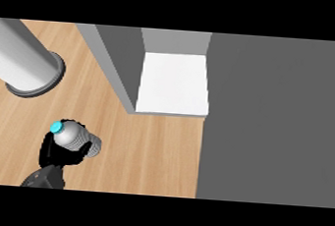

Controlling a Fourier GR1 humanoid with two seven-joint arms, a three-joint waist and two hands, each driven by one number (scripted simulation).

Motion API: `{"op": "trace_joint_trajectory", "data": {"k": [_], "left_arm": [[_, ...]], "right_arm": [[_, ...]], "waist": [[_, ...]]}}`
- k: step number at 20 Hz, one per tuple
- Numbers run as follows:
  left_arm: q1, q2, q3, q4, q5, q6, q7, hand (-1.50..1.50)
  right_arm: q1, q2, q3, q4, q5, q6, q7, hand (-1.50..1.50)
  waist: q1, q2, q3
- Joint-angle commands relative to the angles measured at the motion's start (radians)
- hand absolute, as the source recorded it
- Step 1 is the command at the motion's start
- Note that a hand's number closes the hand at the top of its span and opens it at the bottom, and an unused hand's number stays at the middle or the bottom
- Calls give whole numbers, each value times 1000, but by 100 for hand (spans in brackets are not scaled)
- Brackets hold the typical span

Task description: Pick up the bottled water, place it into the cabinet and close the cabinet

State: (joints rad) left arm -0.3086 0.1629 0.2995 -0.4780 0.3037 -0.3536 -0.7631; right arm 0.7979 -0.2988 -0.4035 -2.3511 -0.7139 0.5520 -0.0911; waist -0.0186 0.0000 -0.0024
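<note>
With my left hand (55, 154) curled round the bottled water (72, 136) above the wooden counter (153, 153), I'd carry it upright, up and right past the cabinet's grey side wall (115, 64), onto the white shelf (174, 83).

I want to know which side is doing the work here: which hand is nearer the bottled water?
Left. The left hand is curled round the bottled water, holding it above the wooden counter, short of the open cabinet. The right hand is not in view.
</note>
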Motion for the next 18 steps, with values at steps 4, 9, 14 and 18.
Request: {"op": "trace_joint_trajectory", "data": {"k": [4,9,14,18], "left_arm": [[15,34,-41,-72,-44,-10,-62,150],[45,0,-95,-235,-37,15,79,150],[82,-64,-155,-398,-55,80,137,150],[68,-159,-229,-557,-52,185,275,150]], "right_arm": [[108,36,-27,-229,-112,-29,46,-150],[76,4,-21,-220,-114,-67,80,-150],[51,1,-46,-193,-131,-60,54,-150],[62,-2,-33,-202,-124,-73,49,-150]], "waist": [[-5,-4,1],[17,-6,2],[17,-5,2],[20,-8,2]]}}
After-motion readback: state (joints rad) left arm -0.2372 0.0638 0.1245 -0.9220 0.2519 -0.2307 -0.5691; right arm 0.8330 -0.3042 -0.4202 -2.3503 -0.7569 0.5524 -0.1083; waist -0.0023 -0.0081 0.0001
